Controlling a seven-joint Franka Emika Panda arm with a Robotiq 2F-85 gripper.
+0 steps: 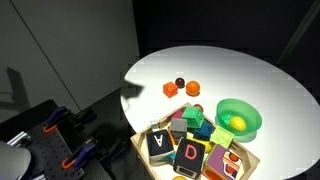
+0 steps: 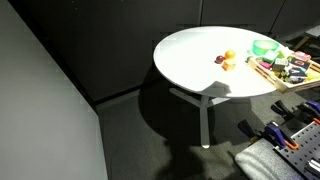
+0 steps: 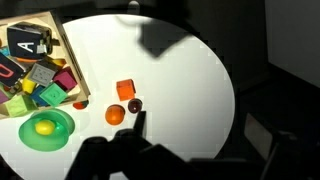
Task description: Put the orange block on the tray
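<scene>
A small orange cube-shaped block (image 3: 125,89) sits on the round white surface (image 3: 180,90), well apart from the green plastic bowl (image 3: 45,128) and not on the tray. In the wrist view it lies up and to the right of the bowl; in an exterior view the block (image 1: 170,89) is to the bowl's (image 1: 238,118) left. A dark red ball (image 3: 134,104) and an orange ball (image 3: 116,115) lie between block and bowl, nearer the block. The bowl holds something yellow. The shallow wooden tray (image 3: 66,50), crowded with coloured and lettered blocks, lies just beside the bowl. The end effector (image 3: 125,145) is a dark silhouette right of the bowl; I cannot tell whether it is released or clenched.
</scene>
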